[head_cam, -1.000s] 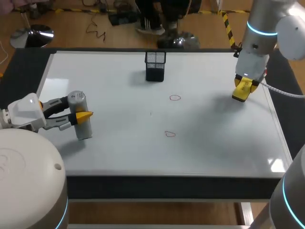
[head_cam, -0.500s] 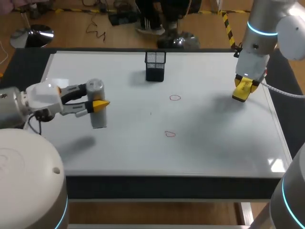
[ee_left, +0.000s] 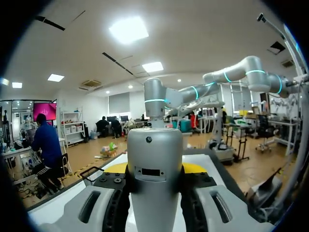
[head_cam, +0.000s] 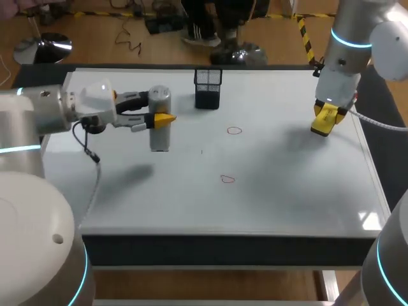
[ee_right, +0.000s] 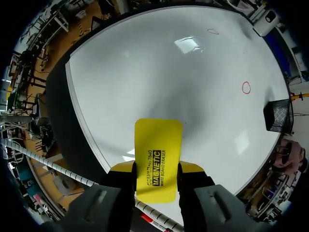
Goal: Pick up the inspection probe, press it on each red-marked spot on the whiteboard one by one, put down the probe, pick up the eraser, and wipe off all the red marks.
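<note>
We hold the probe (head_cam: 159, 137) upright in our left gripper (head_cam: 159, 116), which is clamped on its sides. Its long axis is vertical and its lower end is off the whiteboard (head_cam: 287, 197) (its shadow lies apart from it). It hangs near the black mesh holder (head_cam: 208, 87), with open board between it and both red marks (head_cam: 234, 131) (head_cam: 227, 179). Near the board's right edge, our right gripper (ee_right: 157, 169) pinches the yellow eraser (ee_right: 158, 154), which juts lengthwise past the fingers toward the board. From the left wrist, our yellow tips show on both sides of the probe.
</note>
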Motion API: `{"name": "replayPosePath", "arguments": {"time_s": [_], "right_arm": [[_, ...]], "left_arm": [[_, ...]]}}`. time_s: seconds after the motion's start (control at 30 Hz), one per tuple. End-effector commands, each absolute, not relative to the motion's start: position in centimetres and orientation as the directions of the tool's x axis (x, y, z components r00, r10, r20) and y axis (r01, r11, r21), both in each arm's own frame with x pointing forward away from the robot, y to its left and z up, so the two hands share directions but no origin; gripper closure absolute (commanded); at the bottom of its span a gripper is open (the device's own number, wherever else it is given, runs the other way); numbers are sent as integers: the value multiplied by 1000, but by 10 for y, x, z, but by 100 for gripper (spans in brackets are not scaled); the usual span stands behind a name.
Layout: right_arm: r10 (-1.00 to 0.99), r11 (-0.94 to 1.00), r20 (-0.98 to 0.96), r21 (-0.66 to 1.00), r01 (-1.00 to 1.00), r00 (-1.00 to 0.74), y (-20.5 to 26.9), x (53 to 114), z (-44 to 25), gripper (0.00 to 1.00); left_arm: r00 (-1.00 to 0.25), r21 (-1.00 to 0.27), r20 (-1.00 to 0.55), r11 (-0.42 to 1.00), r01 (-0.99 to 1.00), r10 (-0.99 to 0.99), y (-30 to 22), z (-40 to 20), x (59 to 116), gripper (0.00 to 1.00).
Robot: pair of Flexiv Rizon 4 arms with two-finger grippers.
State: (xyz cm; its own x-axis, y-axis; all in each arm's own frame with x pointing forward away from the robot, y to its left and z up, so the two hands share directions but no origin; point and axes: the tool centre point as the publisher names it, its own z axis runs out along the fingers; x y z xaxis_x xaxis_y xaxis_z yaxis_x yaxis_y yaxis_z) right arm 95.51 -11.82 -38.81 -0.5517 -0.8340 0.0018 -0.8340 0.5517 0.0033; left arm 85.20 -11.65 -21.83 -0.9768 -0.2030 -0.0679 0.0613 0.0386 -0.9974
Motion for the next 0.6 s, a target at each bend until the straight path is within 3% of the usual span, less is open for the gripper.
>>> {"name": "replayPosePath", "arguments": {"time_s": [0.03, 0.6], "right_arm": [[-835, 551, 5, 1, -835, -551, -119, 955, -387, 100], [-835, 551, 5, 1, -835, -551, -119, 955, -387, 100]], "left_arm": [[-990, -998, -56, 31, 53, -127, -158, -225, 883, 100], [-998, -998, -63, -2, 63, 18, -255, -240, 933, 100]]}}
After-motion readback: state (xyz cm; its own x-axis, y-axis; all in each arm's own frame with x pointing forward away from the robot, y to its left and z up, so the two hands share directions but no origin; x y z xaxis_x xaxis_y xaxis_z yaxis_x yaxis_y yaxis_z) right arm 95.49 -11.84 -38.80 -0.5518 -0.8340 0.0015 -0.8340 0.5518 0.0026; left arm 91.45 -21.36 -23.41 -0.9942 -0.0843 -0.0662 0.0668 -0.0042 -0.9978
